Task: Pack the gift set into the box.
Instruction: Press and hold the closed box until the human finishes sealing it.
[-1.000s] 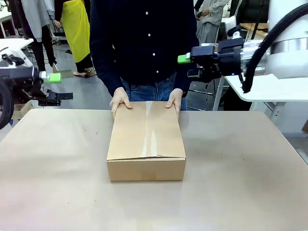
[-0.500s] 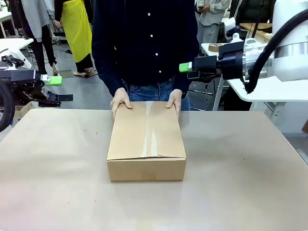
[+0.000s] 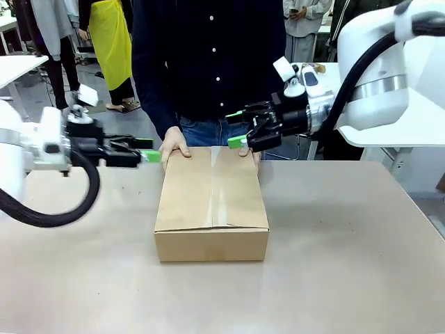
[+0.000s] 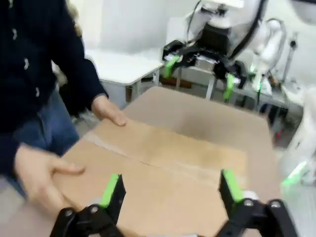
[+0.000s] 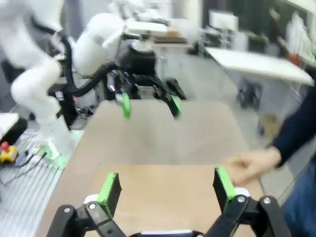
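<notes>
The box (image 3: pixel 212 202) lies in the middle of the table with its top flaps folded down and a strip of tape along the seam. The gift set is out of view. A person holds the box's far end with both hands (image 3: pixel 174 145). My left gripper (image 3: pixel 149 156) is open, level with the box's far left corner. My right gripper (image 3: pixel 238 129) is open just above the far right corner, in front of the person's other hand. In the left wrist view the open gripper (image 4: pixel 170 190) faces the box top (image 4: pixel 163 168). In the right wrist view the open gripper (image 5: pixel 166 190) does the same (image 5: pixel 168 197).
The person in a dark shirt (image 3: pixel 208 62) stands against the far table edge. The bare tan tabletop (image 3: pixel 348 264) spreads around the box. White tables and other people stand in the background.
Both arms swung in from the sides toward the box's far end, and the right gripper also came lower. The person's hands and the box stayed put.
</notes>
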`<state>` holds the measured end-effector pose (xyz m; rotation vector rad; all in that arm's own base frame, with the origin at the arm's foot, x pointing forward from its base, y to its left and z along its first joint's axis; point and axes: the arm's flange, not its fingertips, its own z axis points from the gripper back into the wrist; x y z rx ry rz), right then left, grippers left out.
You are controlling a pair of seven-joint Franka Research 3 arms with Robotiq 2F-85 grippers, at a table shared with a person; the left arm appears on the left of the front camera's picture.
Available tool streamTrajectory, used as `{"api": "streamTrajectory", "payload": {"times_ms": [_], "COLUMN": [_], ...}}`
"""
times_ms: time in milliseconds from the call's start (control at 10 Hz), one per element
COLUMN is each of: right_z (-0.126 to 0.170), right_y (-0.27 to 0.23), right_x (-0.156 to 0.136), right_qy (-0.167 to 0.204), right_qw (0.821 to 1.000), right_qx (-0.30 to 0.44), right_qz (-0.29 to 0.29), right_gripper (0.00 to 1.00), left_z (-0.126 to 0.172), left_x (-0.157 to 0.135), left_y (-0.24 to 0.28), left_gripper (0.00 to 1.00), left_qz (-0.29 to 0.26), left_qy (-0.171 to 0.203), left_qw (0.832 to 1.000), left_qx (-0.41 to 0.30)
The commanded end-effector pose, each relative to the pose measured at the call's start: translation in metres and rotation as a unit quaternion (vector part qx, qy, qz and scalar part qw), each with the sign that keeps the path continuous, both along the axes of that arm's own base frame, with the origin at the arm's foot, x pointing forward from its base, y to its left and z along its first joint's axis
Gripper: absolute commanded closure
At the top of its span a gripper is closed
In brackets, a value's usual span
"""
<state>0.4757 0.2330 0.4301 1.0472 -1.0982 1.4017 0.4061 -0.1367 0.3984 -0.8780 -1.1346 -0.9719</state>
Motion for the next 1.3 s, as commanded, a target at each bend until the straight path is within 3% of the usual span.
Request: {"api": "streamTrajectory", "payload": {"times_ms": [0,100,200,400,500,600,800,1000,1200], "right_z": [-0.043,-0.066,-0.023,-0.023,-0.048,-0.057,-0.077,-0.095,-0.109], "right_y": [0.01,0.013,0.007,0.007,0.008,0.014,0.004,0.002,0.001], "right_x": [0.012,0.013,0.002,0.002,0.006,0.012,0.012,0.011,0.008], "right_qy": [0.008,0.03,-0.011,-0.011,0.005,0.0,0.002,0.019,0.033], "right_qw": [0.999,0.999,0.999,0.999,1.0,0.999,0.999,0.998,0.998], "right_qx": [0.028,-0.034,0.018,0.018,0.009,-0.03,-0.02,-0.034,-0.041], "right_qz": [0.042,-0.03,0.029,0.029,0.024,0.036,0.038,0.038,0.046], "right_gripper": [0.0,0.0,0.0,0.0,0.0,0.0,0.0,0.0,0.0], "left_z": [-0.036,-0.043,-0.013,-0.013,-0.013,-0.022,-0.04,-0.058,-0.082], "left_x": [-0.001,0.001,-0.006,-0.006,-0.006,-0.004,0.003,0.015,0.022], "left_y": [-0.039,-0.047,-0.026,-0.026,-0.026,-0.032,-0.029,-0.026,-0.032], "left_gripper": [0.0,0.0,0.0,0.0,0.0,0.0,0.0,0.0,0.0], "left_qz": [-0.044,-0.072,-0.033,-0.033,-0.033,-0.045,-0.095,-0.128,-0.115], "left_qy": [-0.123,-0.135,-0.062,-0.062,-0.062,-0.076,-0.127,-0.125,-0.115], "left_qw": [0.991,0.988,0.997,0.997,0.997,0.995,0.987,0.984,0.987], "left_qx": [0.042,0.037,0.033,0.033,0.033,0.041,0.012,-0.018,0.014]}}
